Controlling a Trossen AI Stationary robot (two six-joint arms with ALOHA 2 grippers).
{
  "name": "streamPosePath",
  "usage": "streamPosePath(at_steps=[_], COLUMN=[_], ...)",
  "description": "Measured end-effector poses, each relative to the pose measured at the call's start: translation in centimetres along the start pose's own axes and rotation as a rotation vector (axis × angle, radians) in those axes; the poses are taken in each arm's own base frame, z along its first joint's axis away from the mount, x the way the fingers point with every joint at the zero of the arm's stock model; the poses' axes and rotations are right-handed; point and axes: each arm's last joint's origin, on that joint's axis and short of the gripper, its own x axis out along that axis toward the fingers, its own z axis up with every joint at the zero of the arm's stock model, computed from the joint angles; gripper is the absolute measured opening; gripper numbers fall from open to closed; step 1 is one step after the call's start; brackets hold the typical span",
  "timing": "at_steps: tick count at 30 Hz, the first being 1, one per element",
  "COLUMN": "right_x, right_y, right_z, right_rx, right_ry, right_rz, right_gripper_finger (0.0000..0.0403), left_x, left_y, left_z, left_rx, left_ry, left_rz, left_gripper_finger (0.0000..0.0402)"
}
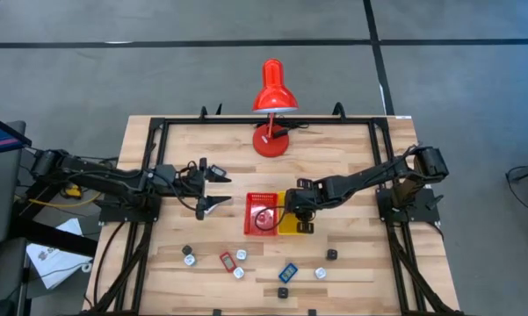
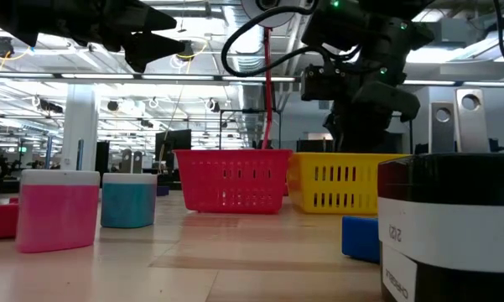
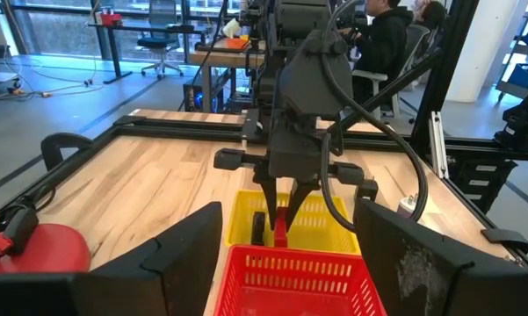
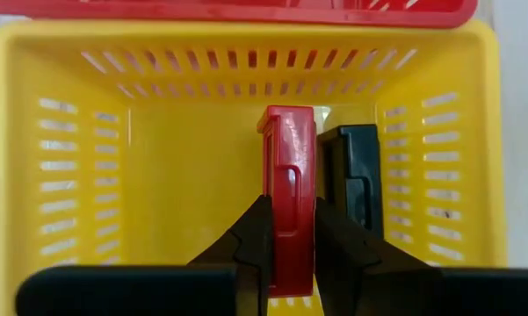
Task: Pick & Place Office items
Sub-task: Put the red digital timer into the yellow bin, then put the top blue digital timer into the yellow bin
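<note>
I am holding the right end effector (image 4: pixel 290 241) clamped on a red flat piece (image 4: pixel 290 184), long axis running fingertips-outward, directly over the yellow tray (image 4: pixel 141 158), beside a black piece (image 4: pixel 356 184).

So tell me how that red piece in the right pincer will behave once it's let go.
The red piece looks rigid: no bending under the right pincer. Held on edge, it would probably tip flat in the yellow basket, perhaps against the black piece. Likely light.
</note>
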Motion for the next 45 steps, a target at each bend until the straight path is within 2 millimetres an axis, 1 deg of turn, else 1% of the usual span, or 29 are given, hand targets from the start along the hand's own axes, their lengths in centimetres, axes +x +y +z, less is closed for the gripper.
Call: streamPosePath(at_steps=[8,28,31,40,43,45], right_x=[0.8,0.8,0.8,0.7,0.1,-0.8], right_y=[0.1,0.1,0.1,0.1,0.0,-0.1], right_z=[-0.1,-0.2,-0.2,-0.1,0.0,0.1], right_rx=[0.019,0.026,0.026,0.026,0.029,0.031], right_ry=[0.02,0.021,0.022,0.02,-0.002,-0.026], right_rz=[-0.005,-0.007,-0.007,-0.007,-0.004,0.0], right_gripper_finger=[0.0055,0.0058,0.0068,0.0121,0.0131,0.0136], left_x=[0.0,0.0,0.0,0.0,0.0,0.0], left_y=[0.0,0.0,0.0,0.0,0.0,0.0], left_z=[0.0,0.0,0.0,0.0,0.0,0.0], left_rx=[0.0,0.0,0.0,0.0,0.0,0.0], left_ry=[0.0,0.003,0.003,0.003,0.003,0.003], left_rz=[0.0,0.0,0.0,0.0,0.0,0.0], left_gripper_finger=[0.0253,0.025,0.025,0.025,0.025,0.025])
